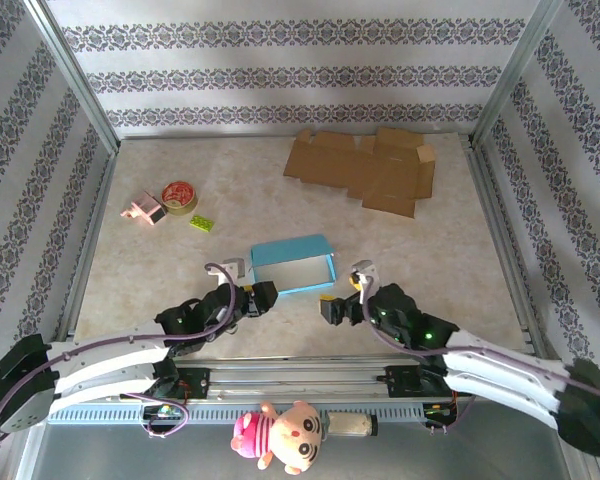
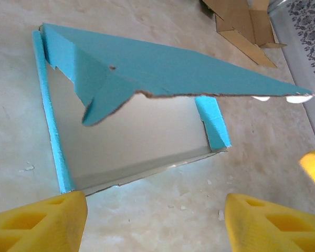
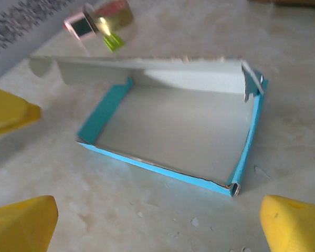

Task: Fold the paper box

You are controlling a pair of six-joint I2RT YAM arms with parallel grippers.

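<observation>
Top external view: paper box walls stood formed, lid unclosed.
We saw left claw and right claw wide, empty; we judged lid closure next.

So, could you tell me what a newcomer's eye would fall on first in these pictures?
The bright blue paper box in the middle of the table stands out first, one long flap raised over its white inside, with the left end effector and right end effector open just on its near side. Next come the flattened brown cardboard at the far right and the pink plush doll at the very near edge.
</observation>
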